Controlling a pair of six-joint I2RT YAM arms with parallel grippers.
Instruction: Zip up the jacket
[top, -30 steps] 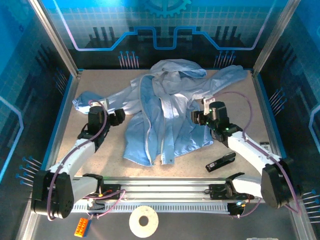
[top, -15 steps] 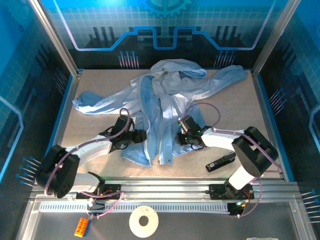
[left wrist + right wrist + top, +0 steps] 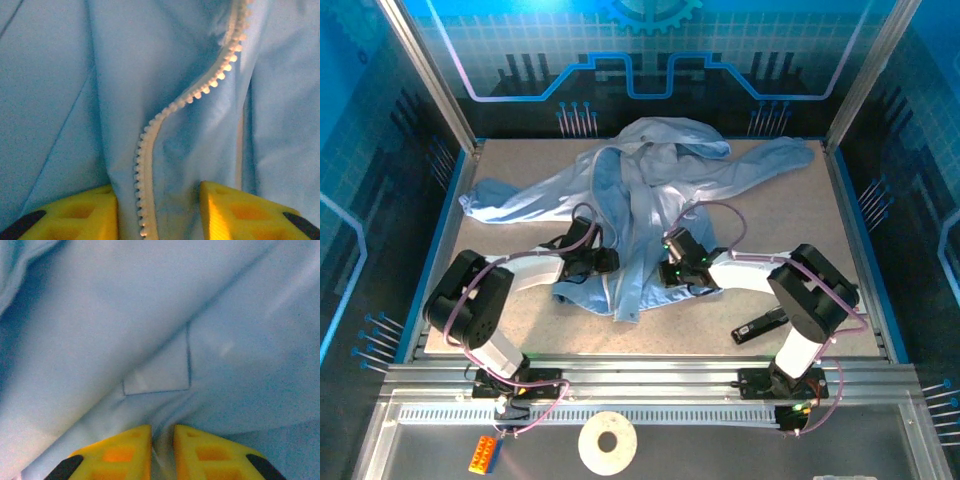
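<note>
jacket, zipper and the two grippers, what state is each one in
jacket: unzipped, front open, lying crumpled
zipper: one row of teeth, loose and wavy, not joined to the other side
left gripper: jaws apart either side of the zipper edge, grip unclear
right gripper: jaws pinched shut on a fold of the jacket

jacket on table, hood at back
</note>
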